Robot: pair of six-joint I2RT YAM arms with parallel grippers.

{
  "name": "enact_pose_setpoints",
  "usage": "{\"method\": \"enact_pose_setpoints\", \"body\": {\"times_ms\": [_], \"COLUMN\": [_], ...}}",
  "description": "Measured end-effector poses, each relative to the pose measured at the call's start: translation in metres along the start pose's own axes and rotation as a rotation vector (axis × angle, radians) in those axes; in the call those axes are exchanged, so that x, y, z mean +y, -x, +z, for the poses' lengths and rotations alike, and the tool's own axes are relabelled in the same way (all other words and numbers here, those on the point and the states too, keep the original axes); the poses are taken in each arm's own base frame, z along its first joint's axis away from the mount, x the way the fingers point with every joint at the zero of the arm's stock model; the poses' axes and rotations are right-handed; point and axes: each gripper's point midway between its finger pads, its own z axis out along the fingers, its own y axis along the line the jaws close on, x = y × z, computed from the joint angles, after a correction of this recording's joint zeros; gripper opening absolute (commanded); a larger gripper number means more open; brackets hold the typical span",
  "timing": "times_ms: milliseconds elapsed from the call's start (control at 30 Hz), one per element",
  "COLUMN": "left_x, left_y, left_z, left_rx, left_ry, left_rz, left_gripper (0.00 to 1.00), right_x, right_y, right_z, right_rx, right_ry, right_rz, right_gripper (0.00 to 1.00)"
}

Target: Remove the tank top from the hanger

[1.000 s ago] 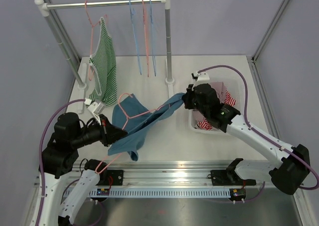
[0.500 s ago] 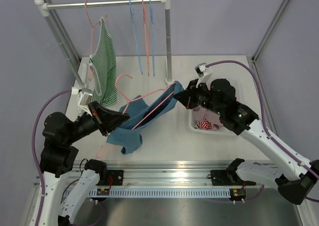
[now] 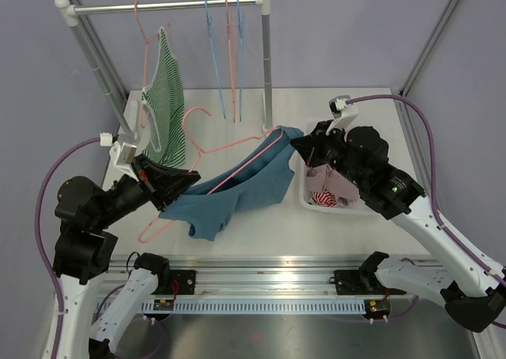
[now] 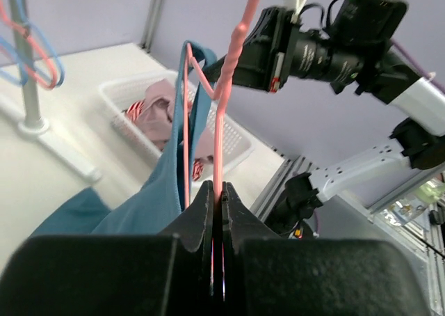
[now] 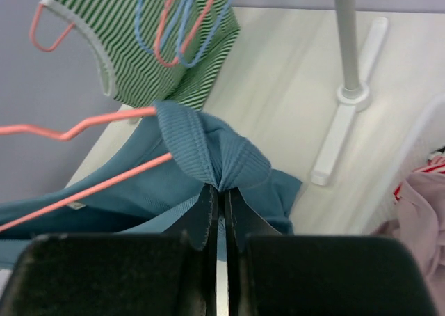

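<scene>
Left gripper is clamped tight on the pink hanger, holding it tilted in the air left of the basket. Right gripper is pinched on a bunched fold of the teal top, just off the basket's far left corner. The top is draped on the hanger, its body sagging left of the basket.

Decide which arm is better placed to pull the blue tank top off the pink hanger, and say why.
The right, probably. The right hand is shut on a fold of the tank top at the hanger's end, while the left hand clamps the hanger wire as anchor.
</scene>
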Motion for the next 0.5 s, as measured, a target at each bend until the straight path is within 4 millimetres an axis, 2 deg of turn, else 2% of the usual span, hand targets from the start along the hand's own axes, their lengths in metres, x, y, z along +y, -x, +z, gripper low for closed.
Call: {"method": "enact_pose_setpoints", "body": {"times_ms": [133,300,433,500], "left_x": [0.004,-0.003,-0.005,-0.005], "left_y": [-0.018,-0.030,-0.030,-0.027], "left_z": [-0.015,-0.031,-0.033,-0.030], "left_rx": [0.035,0.045,0.039,0.020], "left_ry": [0.058,0.067,0.061,0.053], "left_rz": [0.022,0.054,0.057,0.056], "left_gripper": [0.00,0.00,0.00,0.00], "right_x": [-0.016,-0.032,-0.036,-0.029], "right_y": [-0.001,-0.013,-0.031,-0.041], "right_z": [0.004,0.021,0.036,0.041], "right_rx": [-0.007,0.024,0.089,0.128], "right_ry": [-0.083,-0.155,-0.156,-0.111], "right_rz": [-0.011,-0.016,-0.017,-0.012], "right_gripper": [0.00,0.00,0.00,0.00]}}
